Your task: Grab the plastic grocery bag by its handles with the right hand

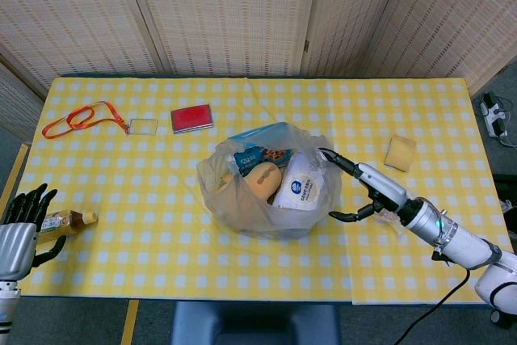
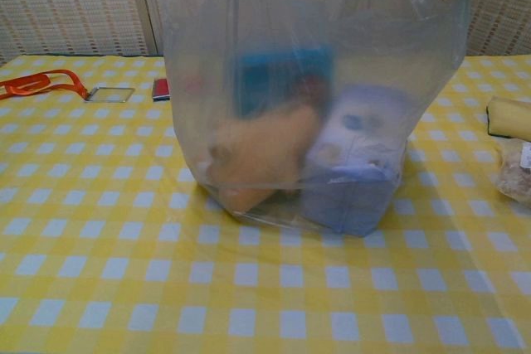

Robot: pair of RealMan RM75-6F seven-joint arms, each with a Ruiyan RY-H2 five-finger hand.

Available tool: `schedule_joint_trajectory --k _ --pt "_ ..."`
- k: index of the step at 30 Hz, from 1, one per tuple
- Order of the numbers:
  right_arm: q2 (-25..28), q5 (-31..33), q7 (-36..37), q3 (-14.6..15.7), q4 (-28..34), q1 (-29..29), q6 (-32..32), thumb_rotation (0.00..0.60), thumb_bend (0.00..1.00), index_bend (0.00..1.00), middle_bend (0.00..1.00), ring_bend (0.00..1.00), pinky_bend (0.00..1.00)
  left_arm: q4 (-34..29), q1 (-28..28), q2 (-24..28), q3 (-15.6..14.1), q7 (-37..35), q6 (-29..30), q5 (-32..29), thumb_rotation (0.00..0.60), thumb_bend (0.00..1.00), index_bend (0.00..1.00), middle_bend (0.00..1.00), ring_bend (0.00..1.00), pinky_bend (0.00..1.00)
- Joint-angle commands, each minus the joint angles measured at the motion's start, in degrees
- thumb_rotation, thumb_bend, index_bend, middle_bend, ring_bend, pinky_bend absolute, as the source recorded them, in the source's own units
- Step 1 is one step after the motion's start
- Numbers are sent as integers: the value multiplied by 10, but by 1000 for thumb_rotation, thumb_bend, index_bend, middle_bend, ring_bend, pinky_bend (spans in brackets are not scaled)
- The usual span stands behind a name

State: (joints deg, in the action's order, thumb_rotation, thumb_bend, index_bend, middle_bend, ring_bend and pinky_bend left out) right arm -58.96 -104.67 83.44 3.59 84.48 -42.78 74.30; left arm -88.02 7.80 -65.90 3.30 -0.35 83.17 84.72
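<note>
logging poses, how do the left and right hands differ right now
The right hand reaches over the table beside the bag, fingers spread; the left hand sits at the table's near left edge by a bottle, far from the bag. Both hold nothing.

I'm looking at what seems a staged test room dressed as a home: my desk (image 1: pixel 161 199) wears a yellow checked cloth (image 1: pixel 420 111), and pale woven screens (image 1: pixel 226 14) close it in behind instead of real walls. Household bits lie about on it, a bag (image 1: pixel 266 187) of groceries, a small bottle (image 1: pixel 66 220), an orange lanyard (image 1: pixel 77 119), a red case (image 1: pixel 191 117) and a sponge (image 1: pixel 400 153). A power strip with cables (image 1: pixel 493 117) on the grey floor past the desk's edge gives the lab away.
</note>
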Motion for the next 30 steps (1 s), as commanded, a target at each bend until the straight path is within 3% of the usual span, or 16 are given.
schedule_joint_trajectory --k 1,11,23,30 --pt "-2 2 1 0 -1 -1 0 600 303 94 69 28 0 0 1 -1 0 1 -1 0 600 365 12 0 0 0" --pt "-1 7 6 2 -12 7 18 600 302 135 69 26 0 1 0 0 1 0 0 -2 600 364 14 0 0 0" --pt "-1 -2 17 15 -21 6 12 600 303 250 80 38 0 1 4 -6 1 10 -7 -4 600 365 15 0 0 0" --pt "-8 -1 18 11 -16 -6 3 600 303 329 141 83 0 2 3 -5 2 7 -4 -4 600 364 15 0 0 0"
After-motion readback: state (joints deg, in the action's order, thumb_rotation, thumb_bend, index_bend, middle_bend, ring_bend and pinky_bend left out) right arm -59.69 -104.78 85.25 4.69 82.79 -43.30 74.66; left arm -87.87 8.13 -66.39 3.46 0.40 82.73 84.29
